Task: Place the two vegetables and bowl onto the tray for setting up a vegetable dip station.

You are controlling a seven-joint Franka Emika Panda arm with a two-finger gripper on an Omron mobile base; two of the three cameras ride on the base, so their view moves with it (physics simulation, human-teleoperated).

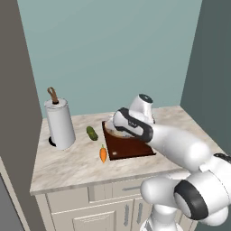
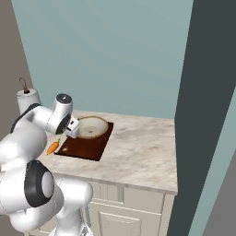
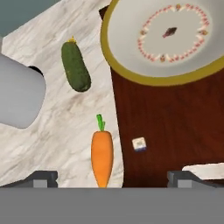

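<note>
The tan bowl (image 3: 166, 35) (image 2: 92, 127) rests on the far end of the dark reddish-brown tray (image 3: 170, 127) (image 1: 131, 148) (image 2: 87, 146). The orange carrot (image 3: 102, 157) (image 1: 103, 154) (image 2: 53, 147) lies on the marble just off the tray's left edge. The stubby green cucumber (image 3: 75, 66) (image 1: 92, 133) lies farther back on the counter, apart from both. My gripper (image 3: 111, 178) (image 2: 73, 128) hovers over the tray's left edge, open, with nothing between its fingers; the carrot's tip is below it. In the left base view my hand hides most of the bowl.
A paper towel roll (image 1: 60, 122) (image 3: 17, 98) on a holder stands at the counter's left, beside the cucumber. A tall panel bounds the counter on the left and a dark wall (image 2: 203, 115) on the right. A small pale square mark (image 3: 139, 144) shows on the tray.
</note>
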